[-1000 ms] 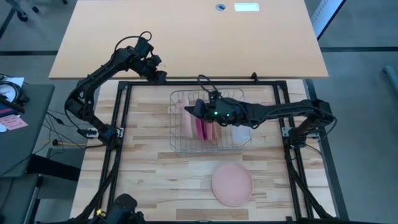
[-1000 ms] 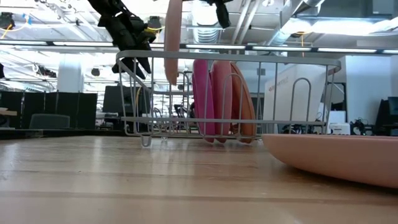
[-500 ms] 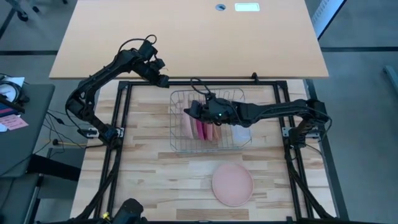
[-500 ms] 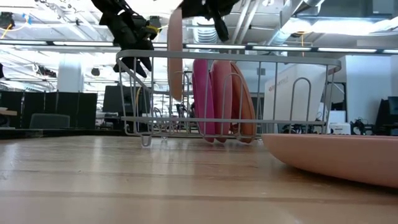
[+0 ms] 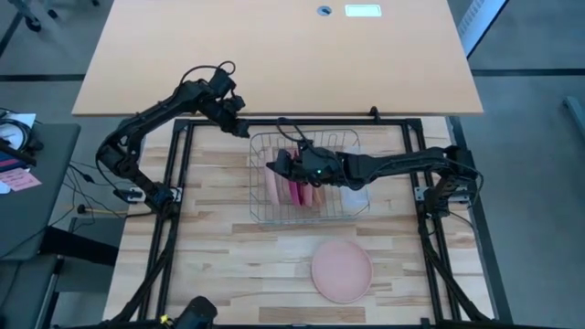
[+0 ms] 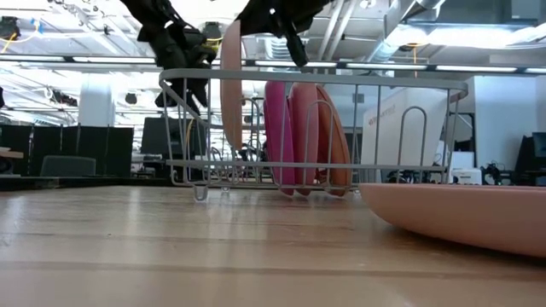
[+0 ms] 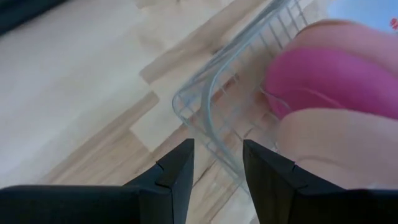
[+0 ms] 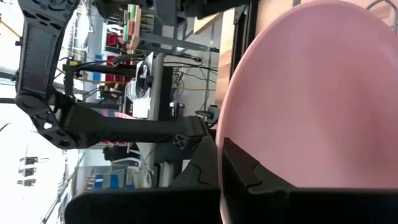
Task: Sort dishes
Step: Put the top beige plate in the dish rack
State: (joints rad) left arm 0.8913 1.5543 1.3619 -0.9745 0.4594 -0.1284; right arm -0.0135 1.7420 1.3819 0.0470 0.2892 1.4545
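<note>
Presently the right gripper has its jaws pinching a pale pink plate on edge at the wire rack's left end. Magenta and salmon plates stand inside; another plate lies on the worktop. The left gripper hovers beside the rack, jaws spread.

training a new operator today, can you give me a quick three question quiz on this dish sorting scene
1. True or false: the right claw is shut on a pale plate, holding it on edge above the wire rack.
2. Which plate lies flat on the table, outside the rack?
A. a magenta plate
B. the salmon-orange plate
C. none
3. Fill in: the left claw is near the rack's far-left ____ and holds nothing.

Key:
1. True. The plate hangs edge-down from the claw, partly lowered into the rack.
2. B. The magenta plate stands on edge in the rack.
3. corner
</note>
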